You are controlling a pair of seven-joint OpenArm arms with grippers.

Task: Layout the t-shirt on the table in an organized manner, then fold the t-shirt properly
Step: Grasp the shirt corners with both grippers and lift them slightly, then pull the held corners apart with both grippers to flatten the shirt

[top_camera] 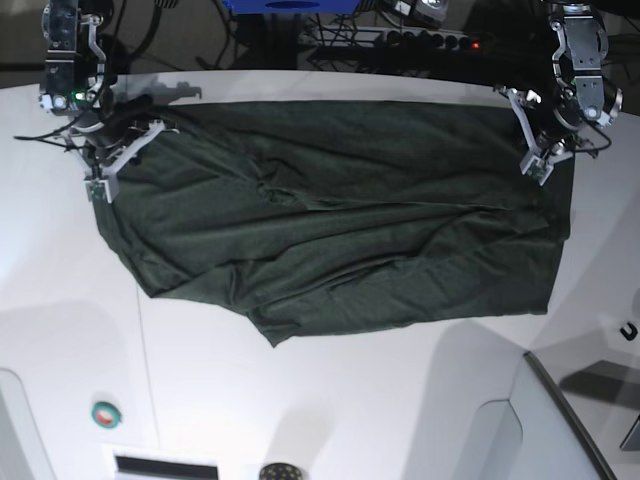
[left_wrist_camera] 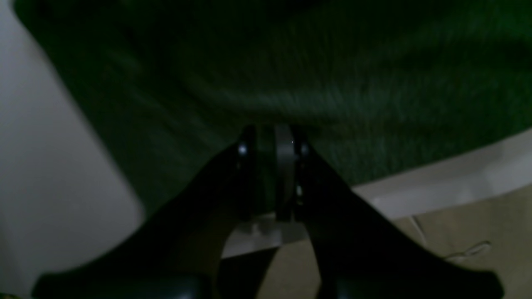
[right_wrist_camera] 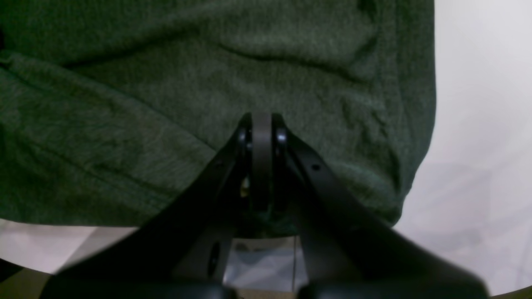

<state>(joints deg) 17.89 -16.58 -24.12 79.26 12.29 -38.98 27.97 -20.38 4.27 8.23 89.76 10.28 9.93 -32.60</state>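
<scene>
The dark green t-shirt lies spread and wrinkled across the far half of the white table. In the base view my right gripper sits at the shirt's left corner and my left gripper at its right corner. The right wrist view shows my right gripper shut, with the t-shirt edge pinched between its black fingers. Seen from the left wrist, my left gripper is shut on the hem of the t-shirt. The cloth lies in loose folds between the two grips.
A green button, a slotted vent and a dark round knob sit near the table's front edge. A thin seam line runs down the tabletop. Cables and a power strip lie behind the table.
</scene>
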